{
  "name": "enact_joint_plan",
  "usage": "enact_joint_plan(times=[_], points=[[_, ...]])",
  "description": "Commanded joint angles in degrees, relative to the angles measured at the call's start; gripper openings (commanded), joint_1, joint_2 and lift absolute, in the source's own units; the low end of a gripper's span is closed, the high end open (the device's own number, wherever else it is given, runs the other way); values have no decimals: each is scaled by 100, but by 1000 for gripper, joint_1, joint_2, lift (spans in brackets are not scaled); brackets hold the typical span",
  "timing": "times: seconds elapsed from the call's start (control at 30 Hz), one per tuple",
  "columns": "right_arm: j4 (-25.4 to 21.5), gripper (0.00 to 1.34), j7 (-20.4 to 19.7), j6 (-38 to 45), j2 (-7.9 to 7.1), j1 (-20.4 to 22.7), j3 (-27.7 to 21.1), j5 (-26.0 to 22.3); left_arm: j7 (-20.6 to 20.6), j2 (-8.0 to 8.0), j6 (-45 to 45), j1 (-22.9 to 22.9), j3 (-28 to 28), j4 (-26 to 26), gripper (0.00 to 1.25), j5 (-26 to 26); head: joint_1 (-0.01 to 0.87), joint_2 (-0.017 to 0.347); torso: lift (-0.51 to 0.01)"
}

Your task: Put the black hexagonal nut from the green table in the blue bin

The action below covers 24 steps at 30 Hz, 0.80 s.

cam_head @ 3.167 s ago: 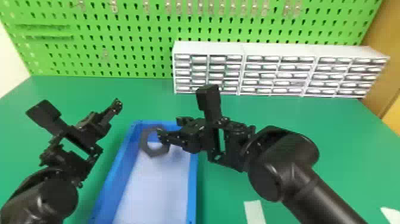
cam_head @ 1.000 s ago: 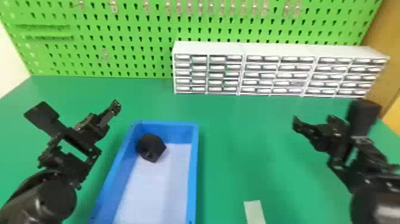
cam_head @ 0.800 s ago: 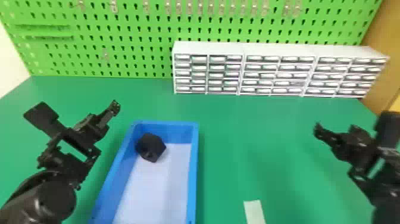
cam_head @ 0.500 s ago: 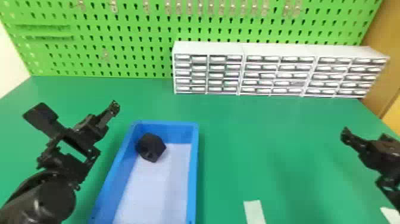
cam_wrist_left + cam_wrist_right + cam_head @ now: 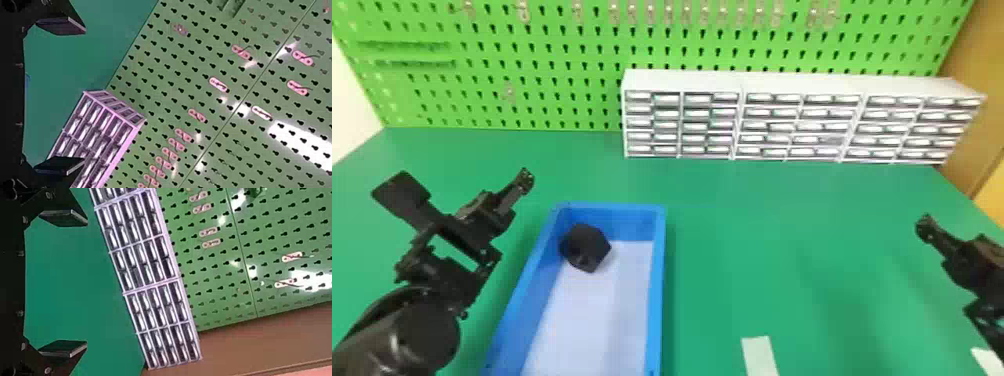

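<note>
Inside the blue bin [image 5: 658, 280], near its far left corner, our black nut [image 5: 586, 247] is lying loose as we are drawing our right gripper [image 5: 87, 283] away toward the right side of the green table [image 5: 757, 225]. Seconds ago, we were keeping that gripper at the nut over the bin; now its two fingers are standing wide apart, holding nothing. Left of the bin, our left gripper [image 5: 84, 94] is waiting, likewise wide open and empty. With the nut resting within the walls, we are judging the task done and are seeing no need for another grasp. Behind, drawers [image 5: 797, 122] are showing pale fronts, but we are making out no readable brand, label or writing.
</note>
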Motion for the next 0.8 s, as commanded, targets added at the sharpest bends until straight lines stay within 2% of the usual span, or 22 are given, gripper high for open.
enact_joint_plan(times=[0.0,0.1,0.37,0.77], points=[[20,1140,0,55,-125,-37,161,-117,0,0,0,0,-1,3,1132,0,666,32,-100],[29,1140,0,81,-169,-46,214,-143,0,0,0,0,-1,3,1132,0,666,32,-100],[29,1140,0,222,-125,-90,232,-20,0,0,0,9,-1,3,1134,0,666,32,-100],[55,1137,0,494,-107,-230,566,455,-35,9,0,-9,-53,3,1134,-132,666,32,-100]])
